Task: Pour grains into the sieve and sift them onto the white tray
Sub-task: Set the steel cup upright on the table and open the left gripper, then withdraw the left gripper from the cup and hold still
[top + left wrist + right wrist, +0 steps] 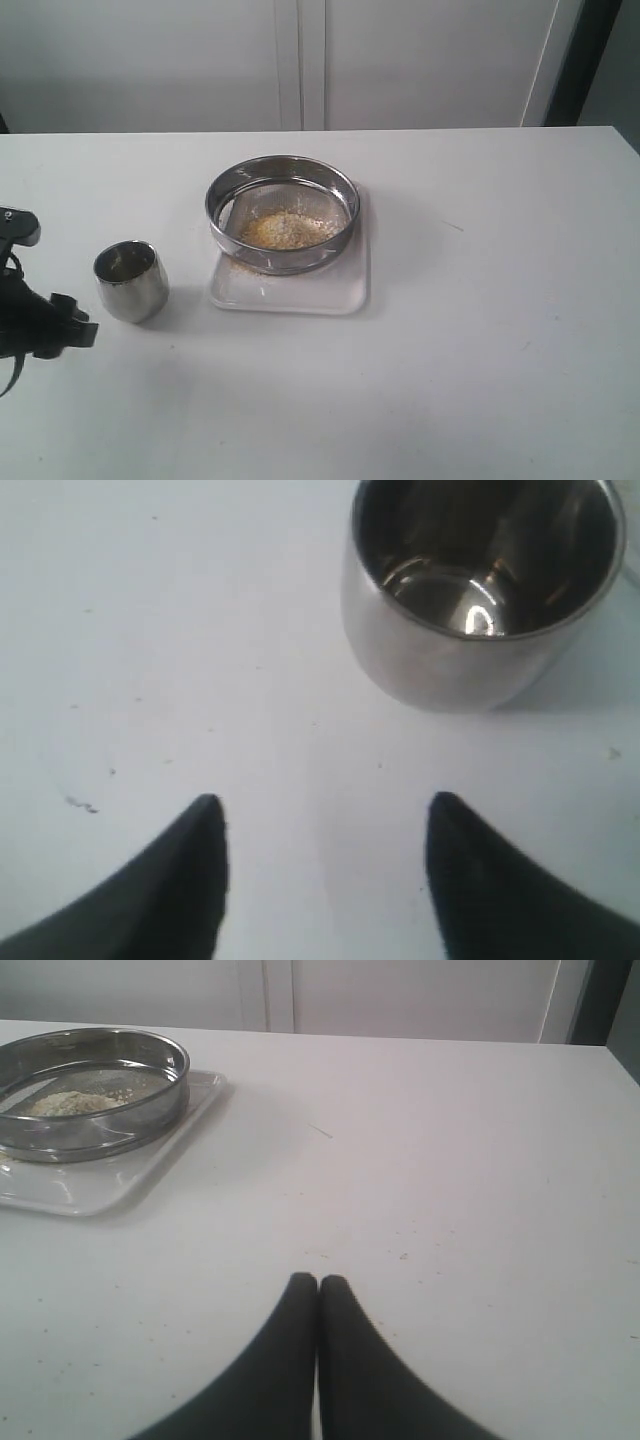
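The round steel sieve [283,212] rests on the white tray [290,292] near the table's middle. A pile of yellow and off-white grains [287,230] lies on its mesh, and a few grains sit on the tray under its near-left rim. The right wrist view shows the sieve [90,1090], the grains [70,1103] and the tray [100,1185] too. My left gripper [323,810] is open and holds nothing; it sits back from the small steel cup [480,590]. In the exterior view it [70,325] is at the left edge. My right gripper [319,1282] is shut and empty, well apart from the tray.
The small steel cup [131,280] stands upright on the white table, left of the tray; its inside looks empty. A white wall panel runs behind the table's far edge. Tiny specks dot the tabletop [405,1255] ahead of the right gripper.
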{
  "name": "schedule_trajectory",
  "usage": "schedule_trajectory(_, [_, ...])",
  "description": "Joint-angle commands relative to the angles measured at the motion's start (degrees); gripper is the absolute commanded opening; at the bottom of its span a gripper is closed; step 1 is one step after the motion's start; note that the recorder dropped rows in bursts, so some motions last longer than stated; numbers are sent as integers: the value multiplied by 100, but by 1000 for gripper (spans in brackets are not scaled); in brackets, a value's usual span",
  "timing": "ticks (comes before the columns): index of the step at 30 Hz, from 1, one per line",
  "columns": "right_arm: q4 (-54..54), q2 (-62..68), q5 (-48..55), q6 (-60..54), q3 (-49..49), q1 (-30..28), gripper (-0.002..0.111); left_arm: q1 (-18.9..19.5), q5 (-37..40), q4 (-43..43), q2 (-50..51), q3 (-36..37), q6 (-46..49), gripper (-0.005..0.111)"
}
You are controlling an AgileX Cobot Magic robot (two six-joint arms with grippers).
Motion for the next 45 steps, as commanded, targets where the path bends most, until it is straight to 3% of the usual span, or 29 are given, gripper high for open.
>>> schedule_trajectory(1, [14,-26,-41,8,14,14,0,11,977,57,-727,4,-22,14])
schedule_trajectory(2, [14,-26,-41,8,14,14,0,11,1227,74,-949,4,305,0])
schedule_trajectory(7, [14,-26,-41,8,14,14,0,11,1376,98,-1544,4,1035,0])
schedule_trajectory(11, [14,-26,-41,198,14,14,0,11,3146,431,-1746,-209,2299,0])
schedule_trajectory(15, [14,-26,-41,211,14,14,0,11,4255,379,-1746,-387,2230,0])
schedule_trajectory(19, [14,-26,-41,211,14,14,0,11,5039,-498,-1746,-535,2240,0])
schedule_trajectory(22, [14,-26,-41,211,14,14,0,32,5075,-1253,-1785,-547,2240,0])
schedule_trajectory(28, [14,-26,-41,211,14,14,0,110,5208,-1879,-1807,-547,1946,0])
schedule_trajectory(38, [14,-26,-41,211,14,14,0,1229,5523,-2676,-1977,-547,2342,0])
schedule_trajectory(41, [14,-26,-41,211,14,14,0,1460,5191,-3060,-2084,-547,2342,0])
schedule_trajectory(45, [14,-26,-41,211,14,14,0,1447,4262,-3182,-2394,-547,2363,0])
